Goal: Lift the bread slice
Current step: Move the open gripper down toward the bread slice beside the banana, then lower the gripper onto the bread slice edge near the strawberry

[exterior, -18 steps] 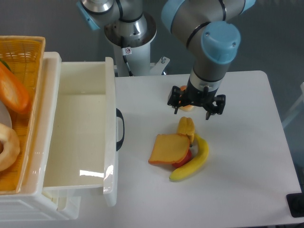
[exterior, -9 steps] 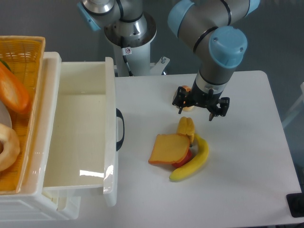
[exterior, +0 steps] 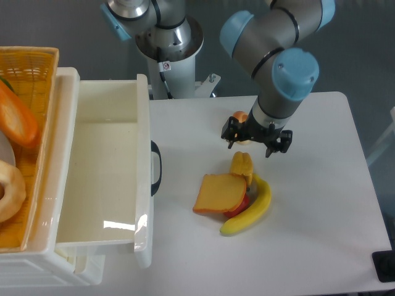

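Since half a second ago my pincer (exterior: 256, 139) moved slightly left, fingers spread open, holding nothing.
One bread slice (exterior: 220, 193) lies below it, leaning on one red fruit; it looks light and stiff, so I would grip its two crust edges.

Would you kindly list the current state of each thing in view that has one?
gripper: jaws open, empty, hovering behind the food pile
bread slice: lying tilted, not gripped, leaning on the items beside it
banana: lying beside the bread slice, untouched
yellow pepper: resting behind the bread slice
drawer: pulled open, nothing visible inside
basket: holding toy food
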Controlling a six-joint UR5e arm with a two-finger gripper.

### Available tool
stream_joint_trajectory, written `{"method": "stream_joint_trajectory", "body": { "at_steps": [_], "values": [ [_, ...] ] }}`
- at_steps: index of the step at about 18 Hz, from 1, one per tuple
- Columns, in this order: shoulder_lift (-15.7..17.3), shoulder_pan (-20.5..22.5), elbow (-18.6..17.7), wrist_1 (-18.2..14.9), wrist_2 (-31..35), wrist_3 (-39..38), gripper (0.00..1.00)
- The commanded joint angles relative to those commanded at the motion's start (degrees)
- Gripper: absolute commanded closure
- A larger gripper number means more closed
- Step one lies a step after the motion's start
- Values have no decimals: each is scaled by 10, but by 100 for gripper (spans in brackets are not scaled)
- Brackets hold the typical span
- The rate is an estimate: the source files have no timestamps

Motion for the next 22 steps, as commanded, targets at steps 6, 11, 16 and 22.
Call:
{"method": "stream_joint_trajectory", "body": {
  "at_steps": [6,11,16,22],
  "values": [
    [-34,-8,12,19,-11,1,0],
    [-53,-7,23,36,-23,1,0],
    [-73,-14,25,54,-23,1,0],
    [-85,-28,23,55,-24,1,0]
  ]
}}
